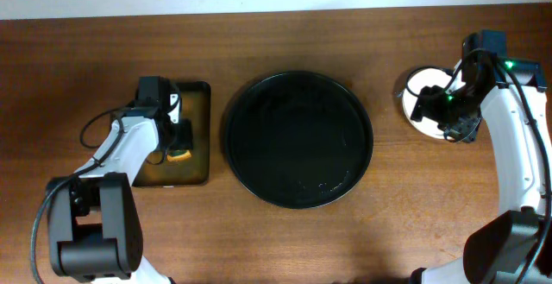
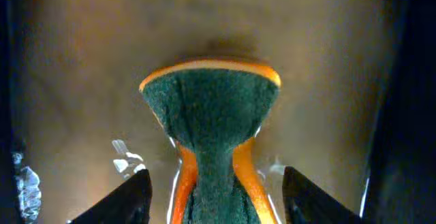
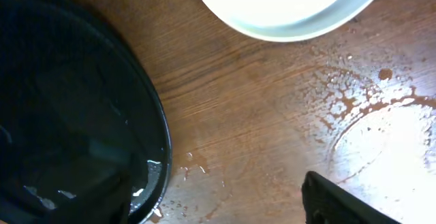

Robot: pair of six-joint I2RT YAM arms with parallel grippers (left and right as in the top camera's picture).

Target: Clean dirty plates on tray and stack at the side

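The tray point(image 1: 297, 137) is bare; the plates point(image 1: 418, 85) sit stacked at its 3 o'clock under my wide right gripper point(image 3: 218, 203). My left gripper point(image 2: 216, 197), at 9 o'clock, lets go of the sponge point(image 2: 211, 115). Cleaning looks done; next, move the arms back.

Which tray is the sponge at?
The small rectangular tray on the left, with brownish liquid. The left gripper lets go of the green and orange sponge there; the big round black tray has none.
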